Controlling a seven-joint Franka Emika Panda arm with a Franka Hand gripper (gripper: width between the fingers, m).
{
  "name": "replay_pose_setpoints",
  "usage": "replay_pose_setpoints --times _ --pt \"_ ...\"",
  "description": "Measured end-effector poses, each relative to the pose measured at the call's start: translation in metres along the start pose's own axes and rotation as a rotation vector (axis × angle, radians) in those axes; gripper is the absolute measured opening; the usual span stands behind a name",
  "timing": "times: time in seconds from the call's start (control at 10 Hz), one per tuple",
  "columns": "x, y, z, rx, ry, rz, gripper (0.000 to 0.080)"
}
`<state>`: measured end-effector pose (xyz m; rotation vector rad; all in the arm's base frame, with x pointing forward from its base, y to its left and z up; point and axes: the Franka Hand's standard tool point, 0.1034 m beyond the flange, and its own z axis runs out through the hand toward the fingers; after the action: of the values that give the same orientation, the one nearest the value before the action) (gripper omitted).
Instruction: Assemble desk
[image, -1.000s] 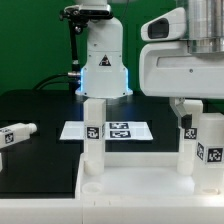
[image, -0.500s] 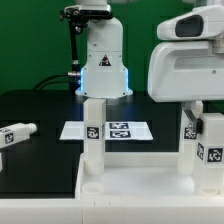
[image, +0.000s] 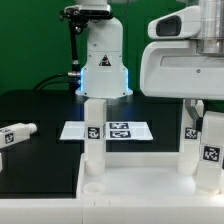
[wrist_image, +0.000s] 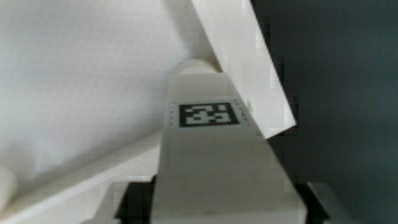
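black table (image: 40, 105) w/ tabletop (image: 130, 190); fingers (wrist_image: 205, 205) clamped on upright leg (image: 208, 150).

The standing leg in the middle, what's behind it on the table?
Behind that leg lies the marker board, flat on the black table. The leg covers part of the board, so that part cannot be seen.

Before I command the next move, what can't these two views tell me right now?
- Pincer: in the exterior view the standing legs hide its lower part; in the wrist view only dark slivers show at the frame edge, so grip on the leg is unclear.
- Right-hand leg: cut off by the exterior view's right edge.
- Tabletop: its near part runs out of frame.
- Lying leg: its tag is too small to read.
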<state>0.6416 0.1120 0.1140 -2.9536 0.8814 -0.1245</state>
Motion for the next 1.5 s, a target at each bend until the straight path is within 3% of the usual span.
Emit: replay_pose_setpoints --times 0.2,0.4,0.6,0.8,0.9,1.0,1.1,1.3,1.5 --pt "-0.002 0.001 0.002 0.003 -0.006 0.322 0.0290" --pt "0.000 0.004 0.002 0.037 -0.057 0.691 0.0290" --pt "0.000 0.004 0.001 0.031 -0.063 0.741 0.0290" --pt "0.000 0.004 0.001 0.031 -0.062 0.719 0.0290" --pt "0.000 0.004 0.001 0.030 -0.060 0.700 0.0482" --pt "0.000 0.002 0.001 0.036 -0.049 0.511 0.0482" --pt "-0.002 -0.003 -0.002 0.046 -0.043 0.306 0.0611" --pt "-0.010 -0.012 -0.009 0.049 -0.037 0.118 0.0640" --pt "-0.008 -0.009 -0.008 0.046 -0.031 0.004 0.0648"
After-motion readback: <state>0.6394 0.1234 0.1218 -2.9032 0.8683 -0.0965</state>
